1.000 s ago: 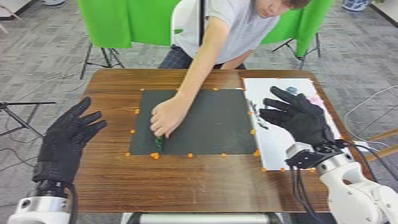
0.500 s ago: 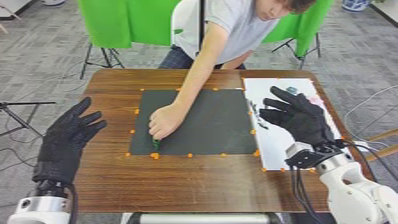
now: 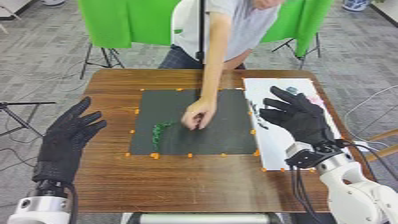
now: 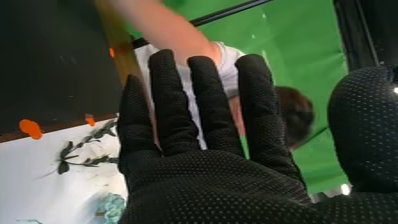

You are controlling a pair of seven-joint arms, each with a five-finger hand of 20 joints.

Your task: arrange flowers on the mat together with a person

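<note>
In the head view, my left hand [image 3: 64, 142] is held open over the table's left side. My right hand [image 3: 300, 120] is open above the white sheet [image 3: 277, 159], holding nothing; its glove [image 4: 213, 182] has straight fingers in the right wrist view. A green sprig [image 3: 158, 134] lies on the left part of the dark mat [image 3: 213, 142]. A person's hand [image 3: 199, 114] hovers over the mat's middle, to the right of the sprig. On the sheet are a dark leafy branch [image 4: 84, 151], a pale green succulent [image 4: 111, 207] and a pink flower [image 3: 315, 100], partly behind my right hand.
Orange marks [image 3: 155, 156] run along the borders of the mat and sheet. The brown wooden table [image 3: 200, 187] extends in front of the mat. Across the table the person's arm [image 3: 213, 65] reaches in, with a green cloth [image 3: 124, 22] behind.
The person's hand has let go of the green sprig and moved right to the mat's middle, leaving the sprig on the mat. Both of my hands have stayed still.
</note>
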